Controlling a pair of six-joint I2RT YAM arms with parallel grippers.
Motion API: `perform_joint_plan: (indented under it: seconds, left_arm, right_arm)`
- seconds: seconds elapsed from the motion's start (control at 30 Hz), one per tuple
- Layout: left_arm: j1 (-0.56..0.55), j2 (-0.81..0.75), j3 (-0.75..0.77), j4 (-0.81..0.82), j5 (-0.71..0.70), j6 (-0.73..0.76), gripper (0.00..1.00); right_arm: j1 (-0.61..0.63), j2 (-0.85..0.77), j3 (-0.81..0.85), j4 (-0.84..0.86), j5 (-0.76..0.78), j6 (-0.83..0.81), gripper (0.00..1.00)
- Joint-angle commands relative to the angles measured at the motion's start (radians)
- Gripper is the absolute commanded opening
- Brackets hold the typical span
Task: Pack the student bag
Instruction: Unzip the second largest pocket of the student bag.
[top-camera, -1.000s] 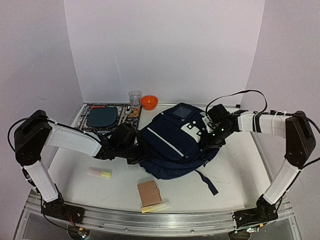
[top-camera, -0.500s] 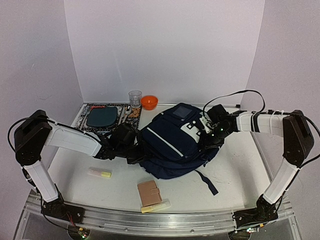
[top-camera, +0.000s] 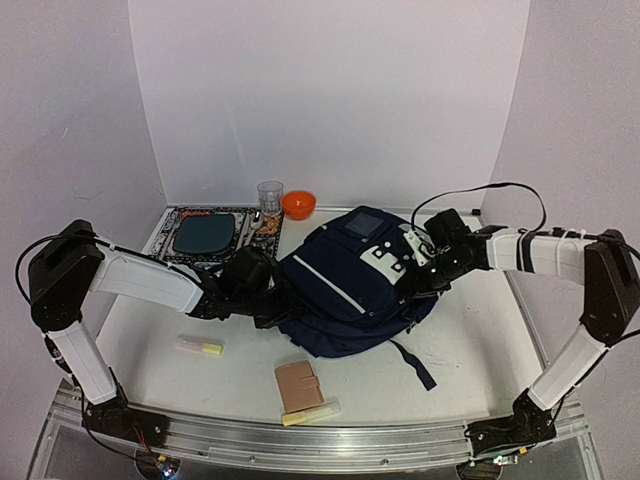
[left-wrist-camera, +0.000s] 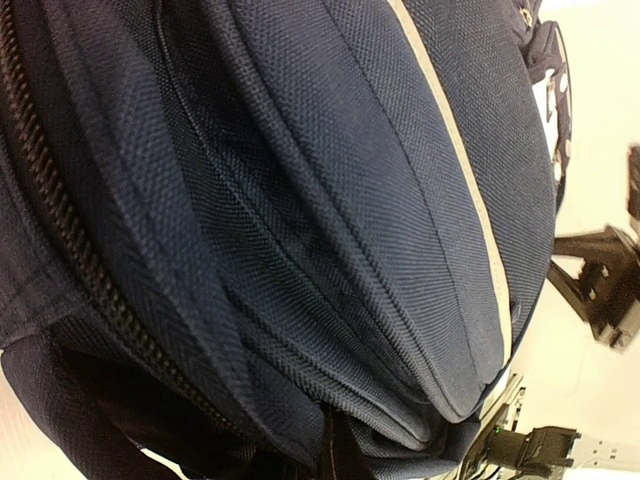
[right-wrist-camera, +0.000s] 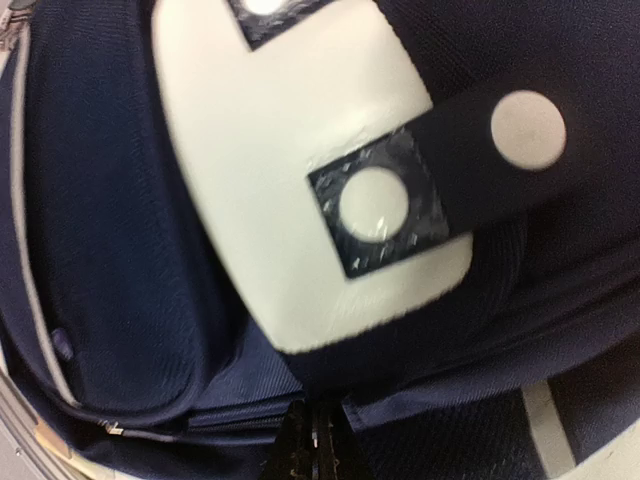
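Note:
The student bag (top-camera: 345, 290), navy blue with a thin white stripe and white buckle patches, lies in the middle of the table. My left gripper (top-camera: 280, 302) is pressed into the bag's left edge. In the left wrist view the bag's fabric (left-wrist-camera: 300, 200) fills the frame, and the gripper (left-wrist-camera: 335, 455) is shut on a fold of it. My right gripper (top-camera: 416, 282) is at the bag's right side, below the white patches. In the right wrist view it (right-wrist-camera: 315, 448) is shut on the bag's seam under a white buckle patch (right-wrist-camera: 290, 200).
A yellow highlighter (top-camera: 200, 347), a brown wallet (top-camera: 298, 385) and a second highlighter (top-camera: 311, 412) lie in front of the bag. A patterned tray (top-camera: 205, 233), a glass cup (top-camera: 270, 195) and an orange bowl (top-camera: 298, 204) stand at the back left.
My right arm has shifted a little to the right, still holding the bag's edge. The left arm and the bag have barely moved.

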Motion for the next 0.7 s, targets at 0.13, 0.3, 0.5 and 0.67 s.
perform_joint_plan:
  seconds: [0.13,0.3,0.5,0.67]
  left_arm:
    - [0.0,-0.001,0.043,0.164,-0.071,-0.083,0.0]
    - [0.0,0.024,0.042,0.266,-0.036,-0.157,0.0]
    - [-0.009,0.062,0.038,0.411,0.018,-0.232,0.0]
    - [-0.01,0.036,0.003,0.415,-0.017,-0.195,0.0]
  right_arm:
    - [0.162,-0.165,-0.085,0.01,-0.051,0.1,0.0]
    - [0.322,-0.167,-0.064,0.089,0.059,0.233,0.0]
    - [0.436,-0.072,0.045,0.219,0.132,0.328,0.0]
    - [0.439,-0.045,0.116,0.124,0.248,0.277,0.01]
